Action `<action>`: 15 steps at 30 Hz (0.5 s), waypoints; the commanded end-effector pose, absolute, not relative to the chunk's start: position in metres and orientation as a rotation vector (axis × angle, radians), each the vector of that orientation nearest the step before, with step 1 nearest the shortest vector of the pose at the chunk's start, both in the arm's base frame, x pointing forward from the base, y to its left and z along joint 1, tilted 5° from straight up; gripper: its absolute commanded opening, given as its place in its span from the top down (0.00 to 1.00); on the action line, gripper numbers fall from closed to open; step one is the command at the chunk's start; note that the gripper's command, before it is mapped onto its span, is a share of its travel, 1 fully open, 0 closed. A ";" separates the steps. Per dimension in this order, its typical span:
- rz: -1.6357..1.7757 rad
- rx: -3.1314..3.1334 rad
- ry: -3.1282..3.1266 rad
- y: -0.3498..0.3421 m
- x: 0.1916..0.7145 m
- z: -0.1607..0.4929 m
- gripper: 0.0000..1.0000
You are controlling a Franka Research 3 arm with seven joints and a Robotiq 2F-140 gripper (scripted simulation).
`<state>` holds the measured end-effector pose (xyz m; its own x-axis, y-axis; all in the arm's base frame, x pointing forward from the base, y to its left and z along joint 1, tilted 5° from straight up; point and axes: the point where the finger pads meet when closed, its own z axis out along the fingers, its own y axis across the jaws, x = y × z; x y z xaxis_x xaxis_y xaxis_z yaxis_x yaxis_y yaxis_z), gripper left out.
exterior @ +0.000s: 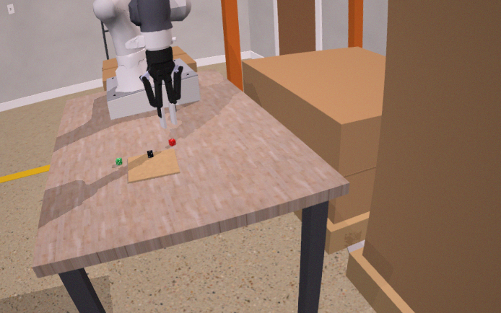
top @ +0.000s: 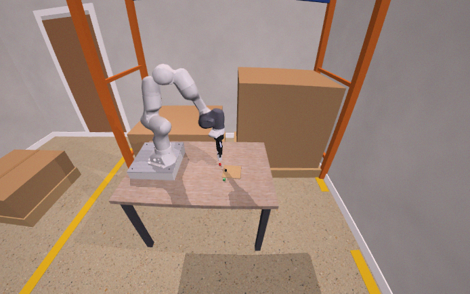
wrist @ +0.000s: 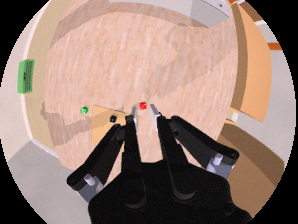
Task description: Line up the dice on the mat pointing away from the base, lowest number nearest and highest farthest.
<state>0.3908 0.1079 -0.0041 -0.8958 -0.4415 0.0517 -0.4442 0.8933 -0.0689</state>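
My gripper (top: 219,159) (exterior: 169,125) (wrist: 143,111) points down with its fingers a narrow gap apart and nothing between them. It hangs above the table, near the red die. The red die (top: 219,164) (exterior: 172,142) (wrist: 143,106) lies on the table, off the mat near a corner; the wrist view shows it in line with the finger gap. The tan mat (top: 236,172) (exterior: 159,171) (wrist: 102,130) lies flat. The black die (top: 225,170) (exterior: 149,153) (wrist: 113,119) sits on it near the base-side edge. The green die (top: 224,179) (exterior: 118,161) (wrist: 84,110) lies beside the mat. Pips are too small to read.
The robot's base block (top: 152,173) (exterior: 154,104) stands at one end of the wooden table (top: 208,194) (exterior: 240,177). Large cardboard boxes (top: 290,124) (exterior: 317,84) stand beside and beyond the table. Orange posts (top: 360,82) rise around it.
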 end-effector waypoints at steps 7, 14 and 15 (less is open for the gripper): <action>0.115 0.727 -3.024 0.108 0.392 -0.016 0.81; 0.115 0.727 -3.024 0.107 0.392 -0.027 0.81; 0.115 0.727 -3.024 0.107 0.392 -0.028 0.81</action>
<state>0.3880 0.1061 -0.0253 -0.9018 -0.4284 0.0565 -0.4317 0.8993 -0.0698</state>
